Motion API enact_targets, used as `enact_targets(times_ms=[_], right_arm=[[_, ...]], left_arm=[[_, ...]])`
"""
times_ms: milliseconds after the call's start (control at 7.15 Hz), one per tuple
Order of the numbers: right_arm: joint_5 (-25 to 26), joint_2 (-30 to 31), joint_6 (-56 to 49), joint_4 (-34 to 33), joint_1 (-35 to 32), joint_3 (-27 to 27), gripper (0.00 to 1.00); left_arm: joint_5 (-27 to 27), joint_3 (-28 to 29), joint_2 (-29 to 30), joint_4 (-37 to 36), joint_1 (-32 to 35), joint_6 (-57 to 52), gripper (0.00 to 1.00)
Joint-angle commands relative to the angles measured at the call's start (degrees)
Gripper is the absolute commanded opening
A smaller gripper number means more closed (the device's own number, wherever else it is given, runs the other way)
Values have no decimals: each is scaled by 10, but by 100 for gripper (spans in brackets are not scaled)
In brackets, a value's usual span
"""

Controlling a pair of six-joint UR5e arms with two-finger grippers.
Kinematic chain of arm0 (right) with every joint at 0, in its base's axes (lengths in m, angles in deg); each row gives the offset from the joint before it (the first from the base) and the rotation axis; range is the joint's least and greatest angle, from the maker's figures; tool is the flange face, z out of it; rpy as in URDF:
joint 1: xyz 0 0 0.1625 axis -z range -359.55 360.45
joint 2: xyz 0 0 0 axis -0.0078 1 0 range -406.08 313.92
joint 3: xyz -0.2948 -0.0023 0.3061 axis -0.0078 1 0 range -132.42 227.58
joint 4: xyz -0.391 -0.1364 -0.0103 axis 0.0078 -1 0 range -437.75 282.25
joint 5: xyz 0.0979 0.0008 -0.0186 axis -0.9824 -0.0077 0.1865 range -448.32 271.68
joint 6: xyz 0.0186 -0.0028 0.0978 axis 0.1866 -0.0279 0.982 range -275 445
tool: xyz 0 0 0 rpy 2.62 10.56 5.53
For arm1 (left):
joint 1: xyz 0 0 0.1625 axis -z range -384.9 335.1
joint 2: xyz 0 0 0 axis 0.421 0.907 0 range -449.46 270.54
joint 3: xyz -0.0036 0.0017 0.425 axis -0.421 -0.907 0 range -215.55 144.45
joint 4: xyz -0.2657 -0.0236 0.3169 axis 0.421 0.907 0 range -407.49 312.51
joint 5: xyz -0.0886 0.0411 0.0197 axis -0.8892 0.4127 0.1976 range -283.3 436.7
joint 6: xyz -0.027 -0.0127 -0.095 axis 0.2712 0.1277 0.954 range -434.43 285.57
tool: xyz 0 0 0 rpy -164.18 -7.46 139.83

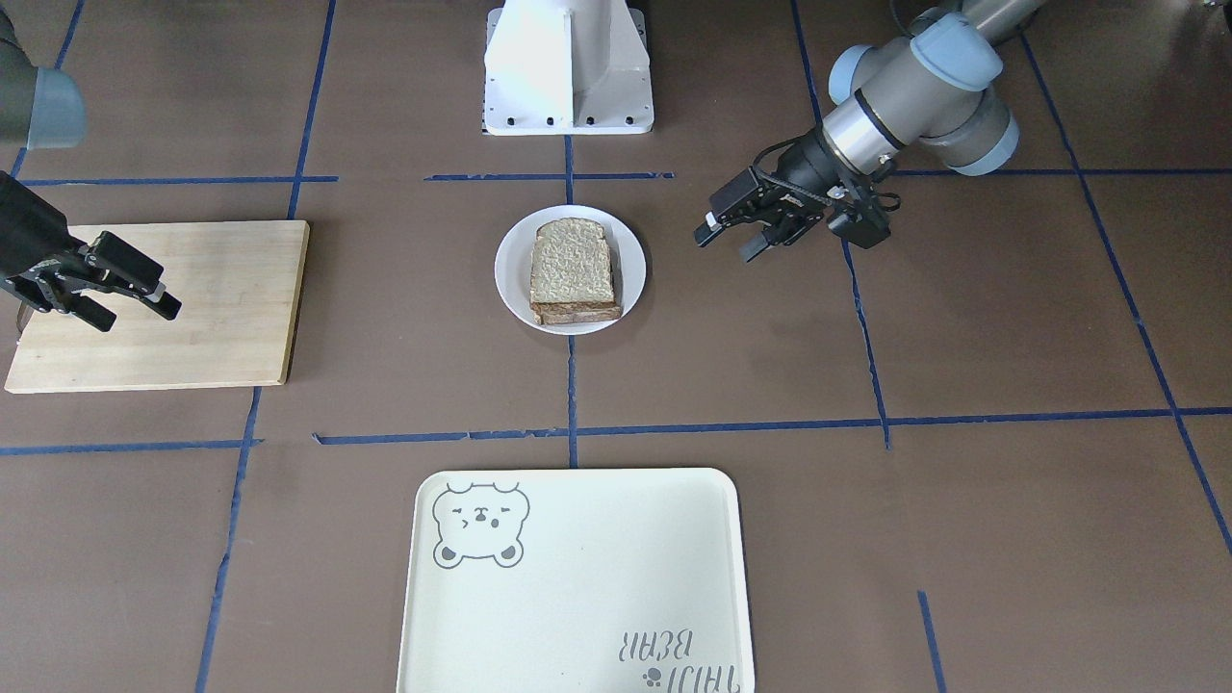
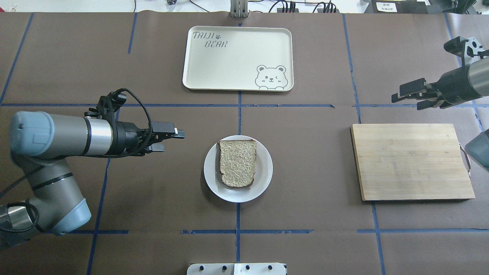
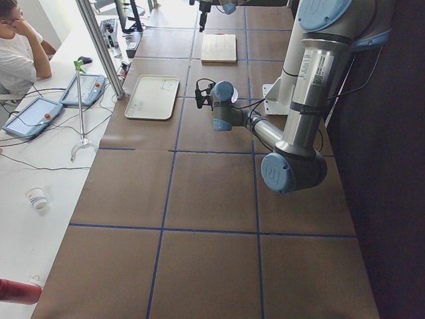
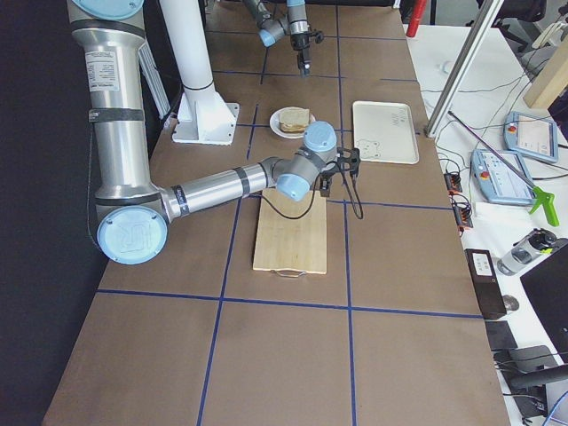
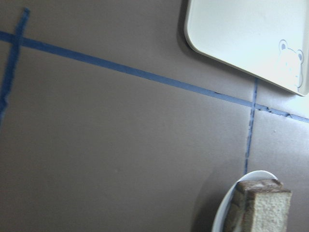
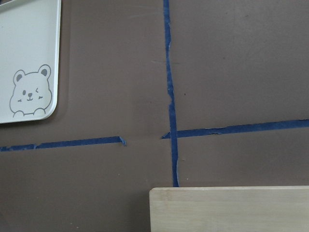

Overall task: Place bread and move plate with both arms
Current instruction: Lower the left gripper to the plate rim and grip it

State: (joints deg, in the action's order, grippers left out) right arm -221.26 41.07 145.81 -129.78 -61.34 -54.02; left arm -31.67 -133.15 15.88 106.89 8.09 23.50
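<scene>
nearer to the bread (image 2: 237,163) on the white plate (image 2: 263,179): left gripper (image 2: 172,140), parted, empty. well apart, past the cutting board (image 2: 412,160): right gripper (image 2: 407,101), likewise parted, empty.

L-wrist: plate (image 5: 228,198) + bread (image 5: 265,212) cut by btm edge | tray (image 1: 577,597) cut too (front view)

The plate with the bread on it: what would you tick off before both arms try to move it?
1. The bread lies flat on the plate: ok.
2. The left end effector is open, holding nothing: ok.
3. The right end effector is open, holding nothing: ok.
4. Both are at the plate's rim: not ok. The left one hangs beside it, apart; the right one is far off by the cutting board.
</scene>
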Motion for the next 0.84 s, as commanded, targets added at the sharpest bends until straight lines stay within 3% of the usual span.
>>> enact_targets(times_ms=[0, 280, 699], right_arm=[[7, 6, -92, -59, -26, -2, 100], [6, 5, -211, -128, -67, -2, 100], [1, -1, -235, -147, -78, -5, 100]], left_arm=[[69, 69, 19, 90, -34, 5, 94], [99, 120, 33, 155, -67, 6, 85], [100, 123, 49, 155, -99, 6, 54]])
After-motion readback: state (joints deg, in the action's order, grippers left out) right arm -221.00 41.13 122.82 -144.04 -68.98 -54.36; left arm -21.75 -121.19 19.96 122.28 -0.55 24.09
